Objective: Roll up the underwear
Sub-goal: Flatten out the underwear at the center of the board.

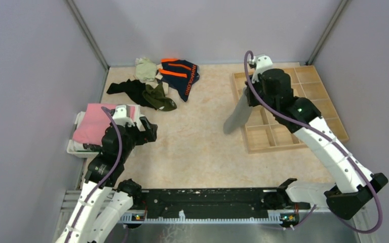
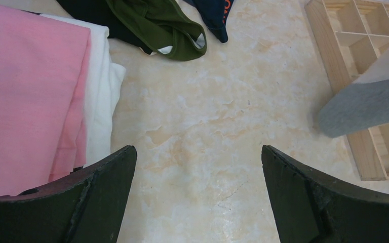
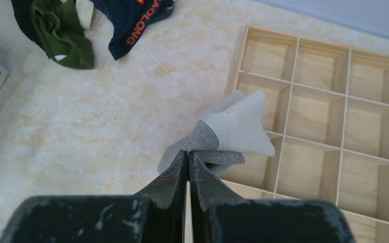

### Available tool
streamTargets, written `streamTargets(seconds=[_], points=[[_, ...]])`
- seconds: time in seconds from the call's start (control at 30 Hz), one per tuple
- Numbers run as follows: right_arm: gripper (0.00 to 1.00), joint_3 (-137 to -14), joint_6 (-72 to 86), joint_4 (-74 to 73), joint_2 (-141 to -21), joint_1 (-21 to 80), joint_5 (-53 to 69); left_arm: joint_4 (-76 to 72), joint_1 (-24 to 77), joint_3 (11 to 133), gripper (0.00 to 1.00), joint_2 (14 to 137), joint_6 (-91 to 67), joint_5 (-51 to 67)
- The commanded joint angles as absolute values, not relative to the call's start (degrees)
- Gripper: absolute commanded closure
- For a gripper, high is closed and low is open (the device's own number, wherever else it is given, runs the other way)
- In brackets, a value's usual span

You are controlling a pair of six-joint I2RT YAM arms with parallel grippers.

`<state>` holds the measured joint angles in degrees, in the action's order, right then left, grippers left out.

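Grey soft knit underwear (image 3: 235, 126) hangs limp from the clenched right claw (image 3: 187, 153), over the left rim of the wooden grid tray (image 3: 370, 126) by the right edge of the bench (image 1: 202, 147). Left claw (image 2: 197, 152) gapes wide, holding nothing. Far-left pile (image 1: 154, 83): roughly four crumpled pieces, tangled, outlines unclear.

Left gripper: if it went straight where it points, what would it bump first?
Likely the bare table; nothing else lies between the left gripper's open fingers. Depth is hard to judge.
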<state>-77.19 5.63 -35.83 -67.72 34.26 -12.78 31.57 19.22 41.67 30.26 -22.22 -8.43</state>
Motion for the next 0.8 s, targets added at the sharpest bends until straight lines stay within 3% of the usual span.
streamTargets(seconds=[0.0, 0.3, 0.5, 0.63, 0.77], points=[[1.00, -85.13, 4.33, -44.43, -68.18, 35.84, -15.06, 29.75, 19.24, 41.54, 0.01, 30.07, -21.62, -8.15], [0.98, -75.21, 12.14, -37.62, -79.90, 53.21, -9.22, 31.59, 19.20, 41.96, 0.01, 27.72, -23.34, -12.98], [0.62, -58.15, 23.16, -9.70, -79.23, 57.91, 17.49, 32.69, 19.25, 42.10, 0.01, 25.59, -24.86, -15.87], [0.49, -57.14, 21.49, -14.67, -74.69, 55.97, 9.15, 31.77, 19.24, 42.00, 0.01, 26.30, -25.51, -12.48], [0.44, -53.74, 20.79, -18.15, -68.46, 49.56, 5.71, 28.98, 19.19, 40.00, 0.02, 28.69, -28.39, -4.76]])
